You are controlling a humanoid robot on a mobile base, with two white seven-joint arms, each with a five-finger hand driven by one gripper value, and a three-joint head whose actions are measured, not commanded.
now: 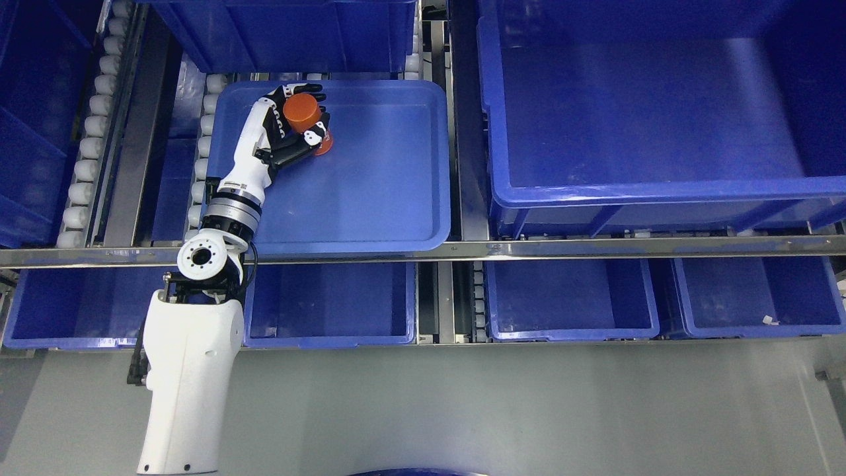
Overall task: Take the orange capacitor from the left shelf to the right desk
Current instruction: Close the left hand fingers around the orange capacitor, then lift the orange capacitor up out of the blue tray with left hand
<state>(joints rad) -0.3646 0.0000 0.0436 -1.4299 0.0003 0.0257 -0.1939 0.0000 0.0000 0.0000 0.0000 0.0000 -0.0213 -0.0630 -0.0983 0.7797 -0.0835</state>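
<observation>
An orange cylindrical capacitor is in the upper left part of a shallow blue tray on the shelf. My left hand reaches up from the lower left over the tray, and its black and white fingers are curled around the capacitor. A bit of orange also shows below the fingers at the tray floor. I cannot tell whether the capacitor is lifted off the tray. My right arm is not in view.
A large deep blue bin sits to the right of the tray. Several blue bins line the lower shelf level behind a metal rail. White rollers run along the left. Grey floor lies below.
</observation>
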